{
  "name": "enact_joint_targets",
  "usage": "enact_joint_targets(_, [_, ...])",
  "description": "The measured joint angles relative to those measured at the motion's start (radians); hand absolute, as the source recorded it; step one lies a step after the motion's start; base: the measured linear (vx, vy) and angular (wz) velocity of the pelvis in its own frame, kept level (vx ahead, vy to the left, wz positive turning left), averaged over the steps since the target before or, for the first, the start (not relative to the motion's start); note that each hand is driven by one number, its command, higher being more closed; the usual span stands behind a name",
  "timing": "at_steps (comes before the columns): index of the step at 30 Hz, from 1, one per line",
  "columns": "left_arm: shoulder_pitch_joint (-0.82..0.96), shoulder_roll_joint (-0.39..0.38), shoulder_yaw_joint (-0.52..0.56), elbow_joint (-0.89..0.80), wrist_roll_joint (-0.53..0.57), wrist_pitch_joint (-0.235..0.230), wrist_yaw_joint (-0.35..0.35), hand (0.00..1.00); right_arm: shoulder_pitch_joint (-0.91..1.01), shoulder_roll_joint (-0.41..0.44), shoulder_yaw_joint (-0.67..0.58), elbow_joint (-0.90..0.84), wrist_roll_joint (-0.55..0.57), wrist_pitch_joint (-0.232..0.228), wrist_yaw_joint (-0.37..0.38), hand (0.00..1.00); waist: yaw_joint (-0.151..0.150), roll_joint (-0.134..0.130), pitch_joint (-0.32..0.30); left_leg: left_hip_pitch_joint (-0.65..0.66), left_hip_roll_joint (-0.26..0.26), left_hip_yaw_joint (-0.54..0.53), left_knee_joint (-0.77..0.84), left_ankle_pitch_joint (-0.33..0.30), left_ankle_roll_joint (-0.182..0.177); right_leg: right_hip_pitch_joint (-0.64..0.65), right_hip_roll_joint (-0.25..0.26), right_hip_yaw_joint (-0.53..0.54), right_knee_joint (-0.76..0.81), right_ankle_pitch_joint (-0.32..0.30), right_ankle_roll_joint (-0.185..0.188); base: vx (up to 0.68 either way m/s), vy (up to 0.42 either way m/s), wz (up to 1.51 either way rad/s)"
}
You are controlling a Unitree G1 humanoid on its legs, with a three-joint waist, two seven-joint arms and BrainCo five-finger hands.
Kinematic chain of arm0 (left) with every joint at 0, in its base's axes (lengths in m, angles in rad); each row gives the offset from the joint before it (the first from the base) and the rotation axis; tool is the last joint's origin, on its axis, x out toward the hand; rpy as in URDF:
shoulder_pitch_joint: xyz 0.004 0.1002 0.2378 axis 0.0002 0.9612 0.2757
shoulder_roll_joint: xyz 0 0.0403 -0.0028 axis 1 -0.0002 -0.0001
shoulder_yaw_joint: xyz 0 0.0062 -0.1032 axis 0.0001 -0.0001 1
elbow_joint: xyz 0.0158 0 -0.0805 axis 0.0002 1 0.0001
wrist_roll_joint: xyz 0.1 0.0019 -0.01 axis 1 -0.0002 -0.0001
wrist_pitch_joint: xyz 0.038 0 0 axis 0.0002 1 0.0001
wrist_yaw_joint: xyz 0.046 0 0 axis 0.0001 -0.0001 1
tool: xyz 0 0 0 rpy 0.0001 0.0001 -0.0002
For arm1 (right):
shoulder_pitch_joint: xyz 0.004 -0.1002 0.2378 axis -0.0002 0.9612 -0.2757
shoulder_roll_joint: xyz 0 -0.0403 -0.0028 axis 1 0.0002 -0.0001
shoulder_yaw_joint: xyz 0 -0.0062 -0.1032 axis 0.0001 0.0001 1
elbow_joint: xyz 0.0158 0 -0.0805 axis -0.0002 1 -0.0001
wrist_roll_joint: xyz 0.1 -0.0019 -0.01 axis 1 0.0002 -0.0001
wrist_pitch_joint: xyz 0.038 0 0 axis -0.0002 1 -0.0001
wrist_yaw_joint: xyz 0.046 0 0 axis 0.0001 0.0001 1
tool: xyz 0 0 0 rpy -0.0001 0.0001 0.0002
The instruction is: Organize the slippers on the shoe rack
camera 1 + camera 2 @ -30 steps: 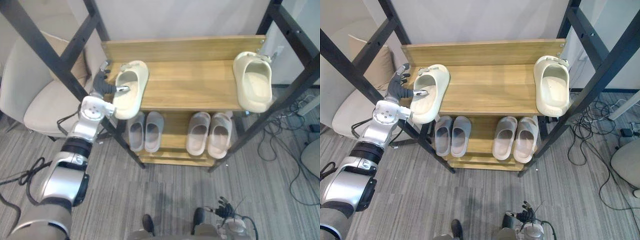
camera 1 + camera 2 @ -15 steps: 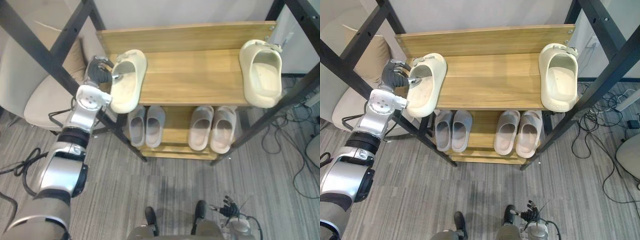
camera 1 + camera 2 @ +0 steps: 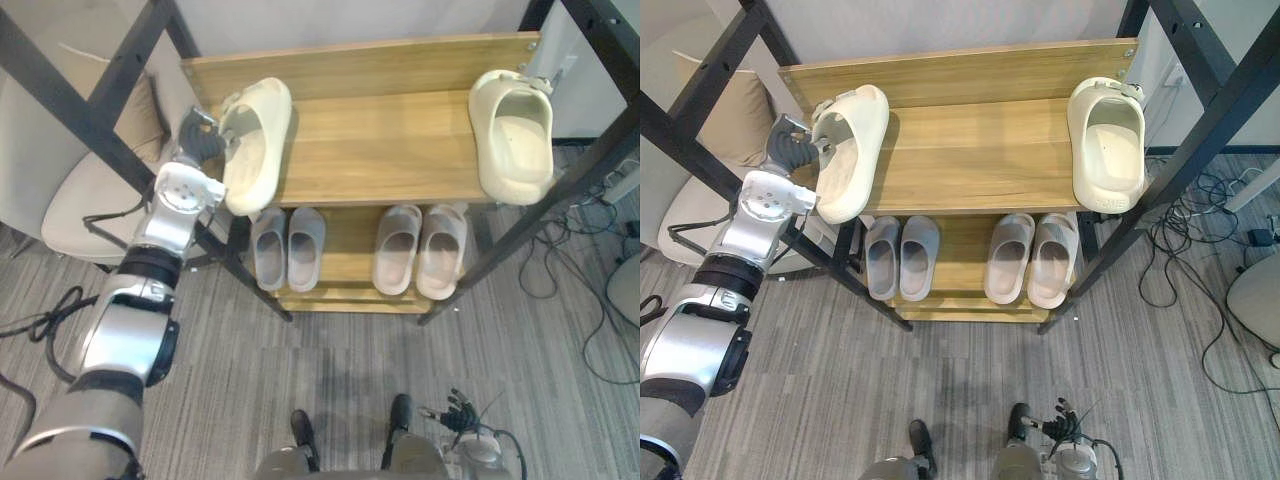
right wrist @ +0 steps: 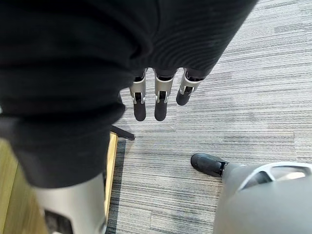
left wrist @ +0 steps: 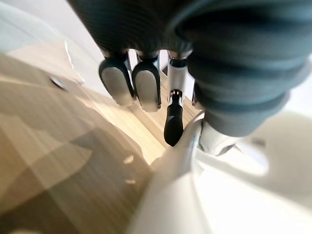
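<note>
Left hand (image 3: 788, 154) first: pinches the outer side wall of the left cream slipper (image 3: 850, 150), fingers (image 5: 146, 87) curled outside the rim and thumb (image 5: 173, 127) pressed onto its edge, a clamp on the wall and no full wrap. Keeps that slipper at 9 o'clock on the top shelf (image 3: 380, 150) of the shoe rack (image 3: 360, 70), toe toward 12, heel past the front edge toward 6, rolled somewhat onto its side; resting on the wood or held just clear of it, cannot tell. Puts its mate, the right cream slipper (image 3: 512, 135), well apart at 3 o'clock on the same shelf, flat, heel likewise overhanging. Shows a grey pair (image 3: 287, 245) at 7 o'clock and a beige pair (image 3: 420, 250) at 5 o'clock on the lower shelf (image 3: 350, 250), each side by side and neat. Leaves the right hand (image 4: 160, 105) idle at 5 o'clock low in the head views, fingers loose and straight above the carpet (image 4: 253, 73), holding nothing. Reads as moulded foam: probably light, thick-walled, springy rather than floppy, matte enough to resist slipping, hardly fragile. Favours a hold on the side wall near mid-length or across the closed toe band, likely the stiffest parts; risks a swing or twist with a pinch on the rim alone. Probably calls for pairing the two cream slippers side by side.
</note>
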State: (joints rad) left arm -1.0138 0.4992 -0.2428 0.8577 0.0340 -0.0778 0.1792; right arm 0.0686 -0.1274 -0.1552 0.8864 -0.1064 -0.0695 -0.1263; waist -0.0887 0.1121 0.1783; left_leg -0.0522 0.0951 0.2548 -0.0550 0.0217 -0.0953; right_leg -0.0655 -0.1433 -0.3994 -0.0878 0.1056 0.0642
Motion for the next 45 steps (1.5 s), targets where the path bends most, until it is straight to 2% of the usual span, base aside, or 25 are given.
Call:
enact_joint_targets(1, [-0.010,-0.017,-0.016,0.000,-0.001,0.000,0.018,1.00,0.000,0.000,0.000,0.001,0.000,0.000,0.000,0.00,0.000,0.000,0.000,0.000,0.000,0.000,0.000,0.000,0.000,0.000,0.000,0.000,0.000,0.000,0.000,0.00,0.000,0.00])
enact_joint_targets(6, [-0.053,-0.081,-0.052,-0.001,-0.022,0.001,0.018,1.00,-0.005,-0.002,-0.001,0.002,0.001,0.001,0.000,0.00,-0.006,0.003,0.002,0.000,-0.002,0.012,-0.001,0.000,0.001,-0.010,-0.002,0.021,0.000,0.003,0.001,-0.02,0.009,-0.08])
enact_joint_targets(11, [-0.131,-0.134,-0.052,-0.001,-0.038,0.001,0.017,1.00,-0.013,-0.009,0.000,0.002,0.024,0.002,-0.001,0.00,-0.033,0.007,0.015,-0.010,-0.005,0.048,0.000,-0.005,0.007,-0.047,-0.003,0.064,0.000,0.019,0.002,-0.03,0.009,-0.24])
enact_joint_targets(16, [-0.163,-0.140,-0.052,-0.001,-0.040,0.000,0.018,1.00,-0.013,-0.017,-0.001,0.010,0.028,0.010,-0.002,0.00,-0.053,0.008,0.033,-0.011,-0.006,0.065,0.005,-0.006,0.009,-0.062,-0.004,0.095,0.000,0.026,0.000,-0.04,-0.002,-0.16])
enact_joint_targets(26, [-0.188,-0.144,-0.047,0.004,-0.078,0.000,0.034,1.00,-0.012,-0.023,-0.001,0.017,0.029,0.011,-0.004,0.00,-0.062,0.007,0.060,-0.028,-0.021,0.104,0.006,-0.017,0.022,-0.119,-0.013,0.160,0.000,0.060,0.004,-0.06,0.006,-0.18])
enact_joint_targets(32, [-0.197,-0.181,-0.009,0.020,-0.077,0.000,0.042,1.00,-0.012,-0.022,-0.004,0.033,0.030,0.008,-0.011,0.00,-0.073,0.007,0.060,-0.035,-0.025,0.099,0.007,-0.018,0.023,-0.122,-0.018,0.157,0.000,0.063,0.007,-0.02,0.012,0.01])
enact_joint_targets(33, [-0.197,-0.182,-0.010,0.020,-0.077,0.000,0.042,0.00,-0.012,-0.022,-0.004,0.033,0.030,0.008,-0.011,0.00,-0.073,0.007,0.060,-0.036,-0.026,0.098,0.007,-0.018,0.023,-0.122,-0.018,0.157,0.000,0.063,0.007,-0.02,0.008,0.06])
enact_joint_targets(40, [-0.225,-0.238,-0.010,0.021,-0.076,0.002,0.056,0.00,-0.011,-0.021,-0.007,0.033,0.039,0.000,-0.011,0.00,-0.076,0.006,0.061,-0.046,-0.037,0.079,0.007,-0.017,0.025,-0.121,-0.031,0.141,0.000,0.063,0.008,-0.01,0.023,0.08])
enact_joint_targets(45, [-0.226,-0.250,-0.010,0.021,-0.076,0.002,0.058,0.00,-0.011,-0.021,-0.007,0.033,0.039,0.000,-0.012,0.00,-0.077,0.004,0.062,-0.045,-0.038,0.066,0.007,-0.016,0.027,-0.114,-0.033,0.134,0.000,0.063,0.008,-0.02,0.017,0.07])
